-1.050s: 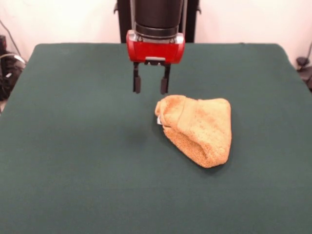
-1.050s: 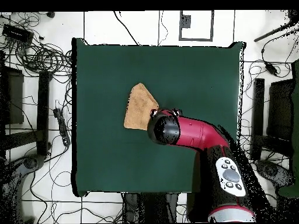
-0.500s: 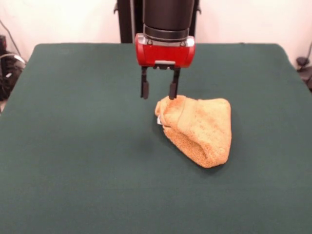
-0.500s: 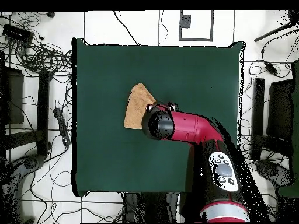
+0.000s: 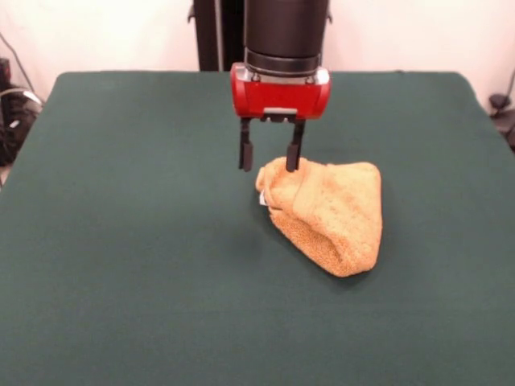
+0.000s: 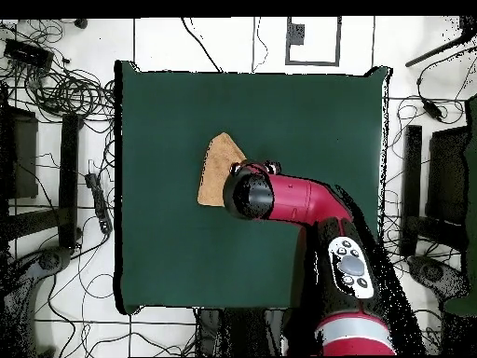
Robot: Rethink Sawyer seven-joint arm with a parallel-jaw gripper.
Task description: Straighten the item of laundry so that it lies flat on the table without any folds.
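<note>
Table (image 5: 121,265), the dark green felt-covered one, fills both views, and the towel (image 5: 330,211) sits a little off its middle, bunched into a rough wedge with several layers folded over one another. In the front view its long axis runs from a rounded, rolled end at upper left down to a blunt point at lower right; a scrap of white label (image 5: 262,199) peeks out at the left edge. From overhead the towel (image 6: 218,168) reads as a narrow triangle, partly hidden by the arm's wrist.

The gripper (image 5: 271,161) hangs above the rolled upper-left end, fingers pointing down, parted and holding nothing. One fingertip overlaps the cloth's top edge in the front view; the other hangs just off it over bare felt. So the cloth lies mostly to one side of the claw, towards the picture's lower right, and a descent here would likely catch only the end fold.

Against a second ago, the gripper has shifted sideways towards the towel; the towel itself has not moved.
</note>
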